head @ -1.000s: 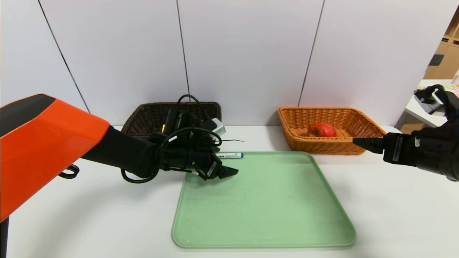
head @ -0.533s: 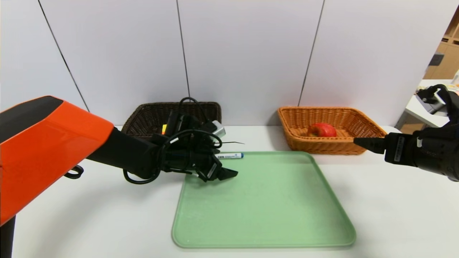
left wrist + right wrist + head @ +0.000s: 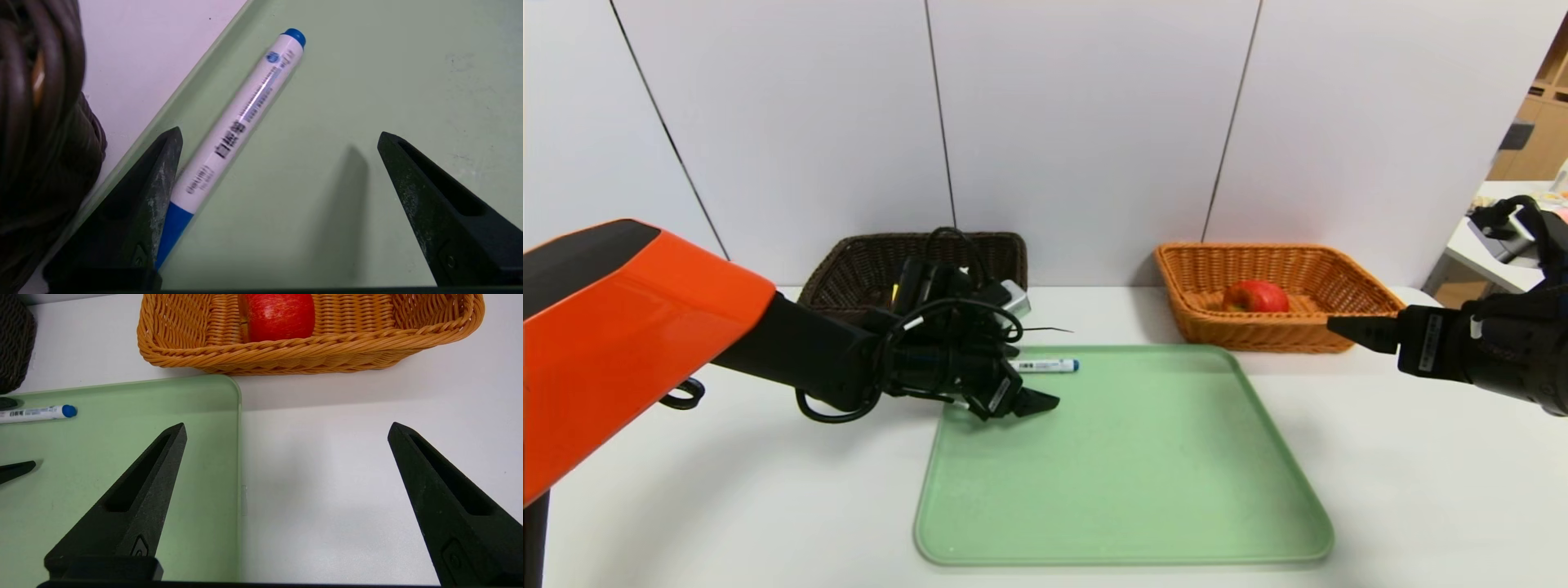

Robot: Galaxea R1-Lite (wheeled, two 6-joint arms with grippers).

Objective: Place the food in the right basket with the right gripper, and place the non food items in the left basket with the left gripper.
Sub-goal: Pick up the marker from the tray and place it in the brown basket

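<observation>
Now the marker [image 3: 1047, 365] has rolled a bit inward on the green tray [image 3: 1127, 482]; left gripper [image 3: 278, 196], fingers spread and empty, brackets it w/ one fingertip touching, so grab looks next. Right gripper [image 3: 286, 498] idles released; apple [image 3: 1255, 296] already in orange basket [image 3: 1347, 282].

You're looking at a lab or office test bay — a bare white counter [image 3: 1421, 474] against plain grey wall panels [image 3: 1078, 122], with a desk [image 3: 1494, 245] and wooden shelving [image 3: 1535, 122] beyond.

Bright, even light; soft shadows (pen [image 3: 241, 118] slightly blurred up close)
</observation>
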